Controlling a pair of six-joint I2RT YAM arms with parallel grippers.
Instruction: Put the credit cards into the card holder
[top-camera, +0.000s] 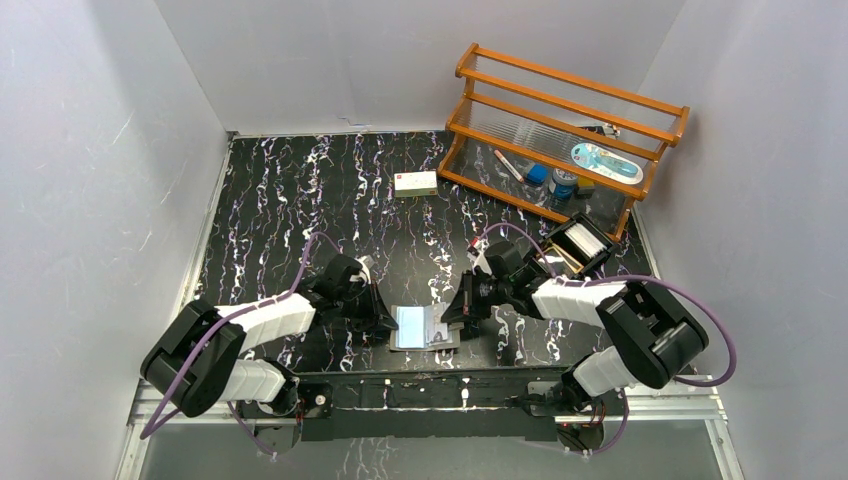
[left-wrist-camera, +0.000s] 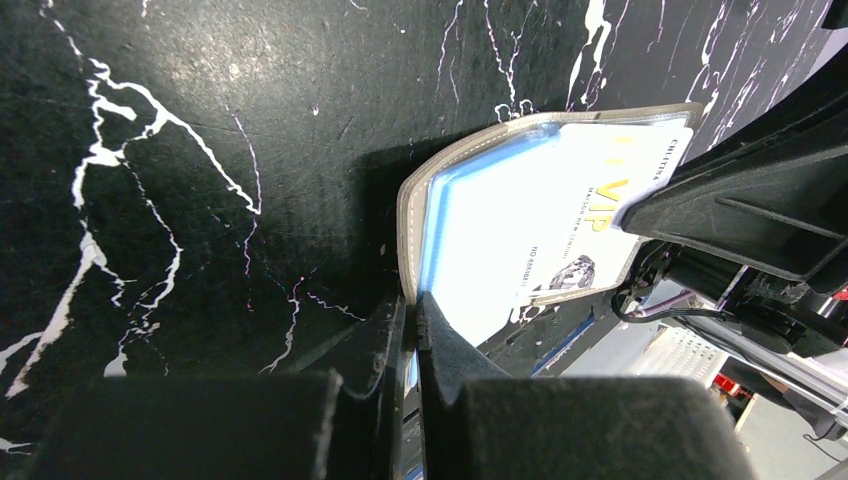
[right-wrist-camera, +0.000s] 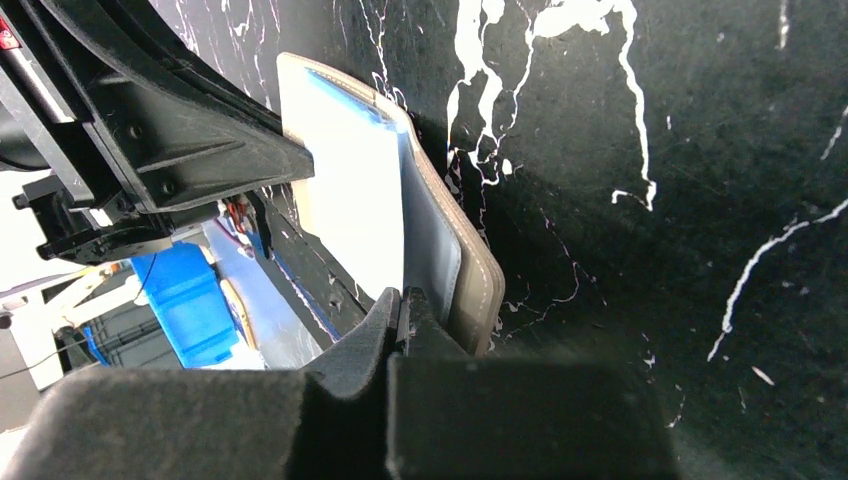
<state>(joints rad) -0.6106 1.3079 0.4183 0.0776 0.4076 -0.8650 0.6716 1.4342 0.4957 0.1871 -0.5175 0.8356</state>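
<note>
Card holder (top-camera: 422, 328) lies open near the table's (top-camera: 300, 200) front edge, with a white card (left-wrist-camera: 570, 210) against its blue lining. The left gripper (left-wrist-camera: 410, 305) is clamped on the holder's rim. The right gripper (right-wrist-camera: 403, 297) is pinched together at the card's end. A skewed push could buckle the card or tug the holder loose.

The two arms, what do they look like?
Both the left arm and right arm have black joints with white link covers. A purple cable runs along each. The left gripper and right gripper have matte black, wedge-shaped fingers.
</note>
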